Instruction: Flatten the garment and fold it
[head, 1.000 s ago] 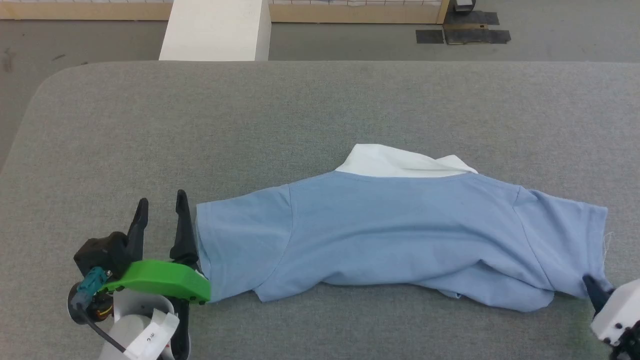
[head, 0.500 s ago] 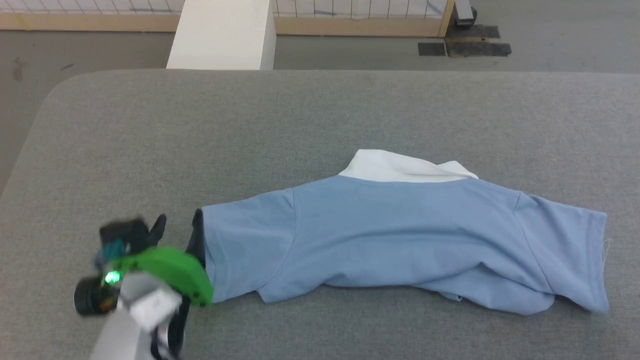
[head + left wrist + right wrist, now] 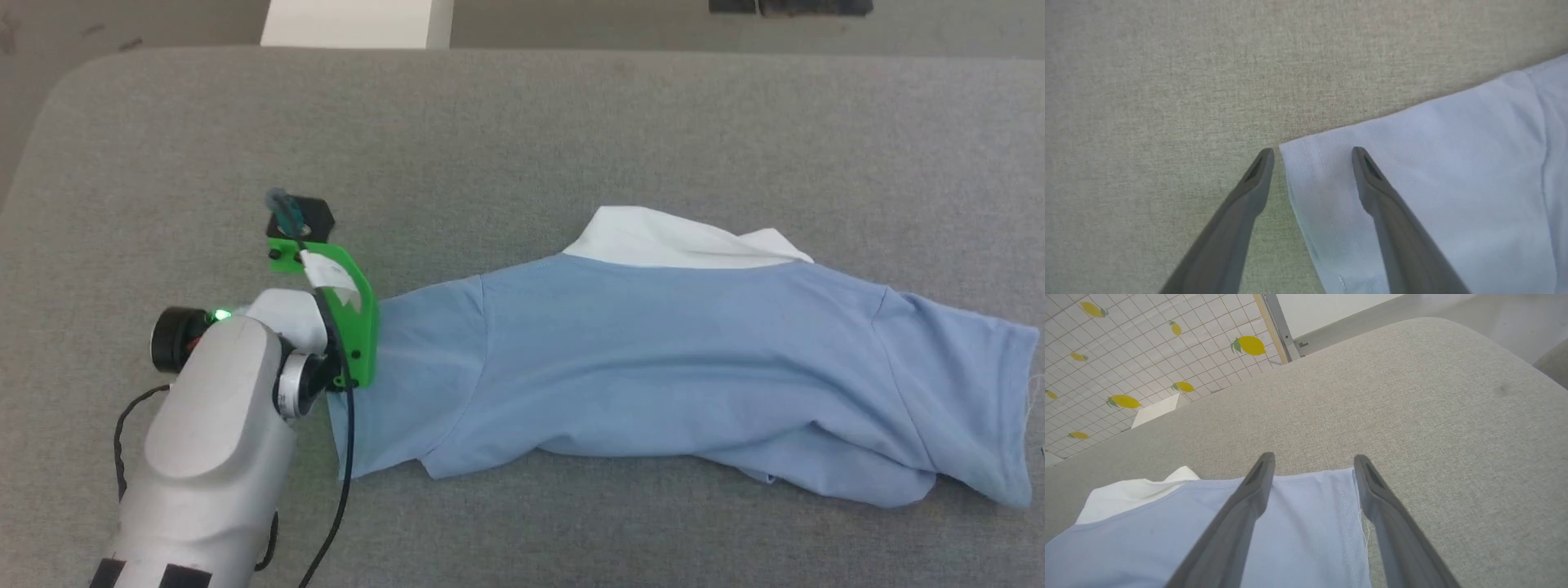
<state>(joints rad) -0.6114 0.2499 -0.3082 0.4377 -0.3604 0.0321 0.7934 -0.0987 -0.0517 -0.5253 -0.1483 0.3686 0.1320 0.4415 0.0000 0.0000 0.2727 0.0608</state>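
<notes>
Left wrist view: left gripper [image 3: 1312,150] astride garment [image 3: 1453,163]

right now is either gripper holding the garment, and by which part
Nothing is held. The left gripper stands open astride a sleeve hem of the garment; the right gripper is open over the other sleeve's end.

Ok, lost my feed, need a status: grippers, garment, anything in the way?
Left gripper open, astride garment sleeve hem. Right gripper open at other sleeve. Garment rumpled, unfolded. Nothing in the way.
</notes>
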